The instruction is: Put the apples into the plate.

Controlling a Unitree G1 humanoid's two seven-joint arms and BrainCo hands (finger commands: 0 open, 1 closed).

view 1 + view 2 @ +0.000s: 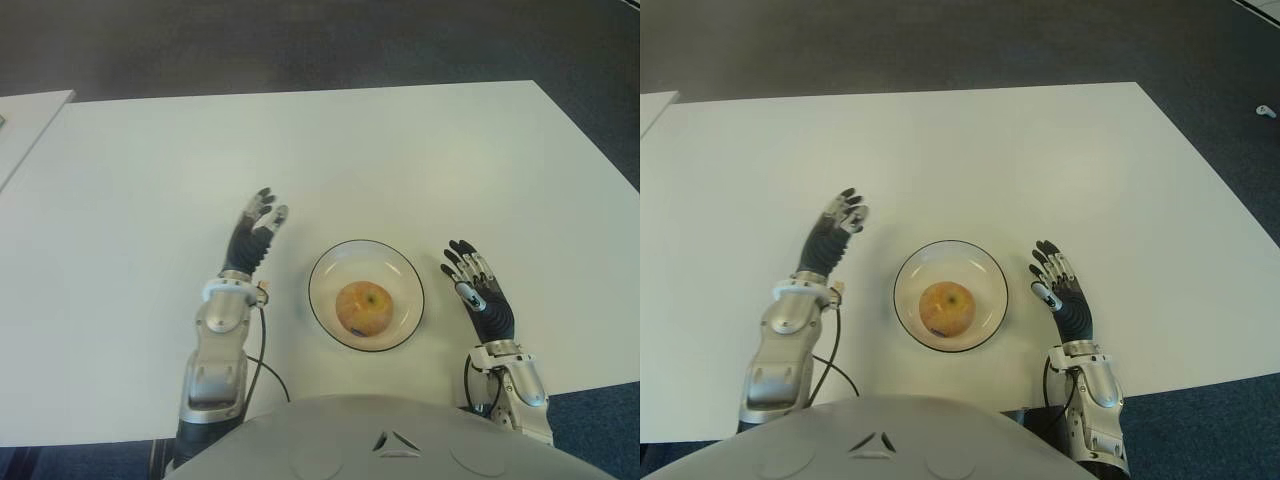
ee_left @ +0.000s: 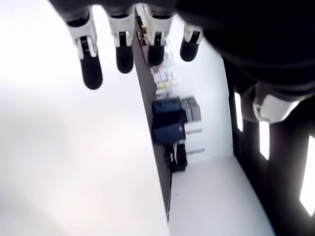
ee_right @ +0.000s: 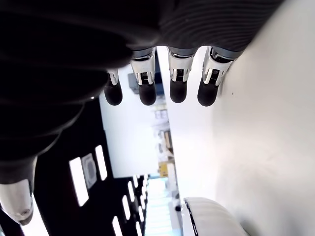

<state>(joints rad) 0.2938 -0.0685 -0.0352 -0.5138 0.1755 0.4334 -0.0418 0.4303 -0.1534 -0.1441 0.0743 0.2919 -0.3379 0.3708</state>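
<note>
- One apple (image 1: 364,307) lies in the clear glass plate (image 1: 330,264), near its centre (no other apple shows on the bench (image 1: 400,160)).
- Left hand (image 1: 254,236): just left of the plate, fingers (image 2: 91,73) extended and holding nothing.
- Right hand (image 1: 478,287): just right of the plate, fingers (image 3: 177,91) straight, likewise empty.
- Judgement: both hands flank the plate clear of its rim, consistent with a finished placement; the task appears complete for what is visible.
</note>
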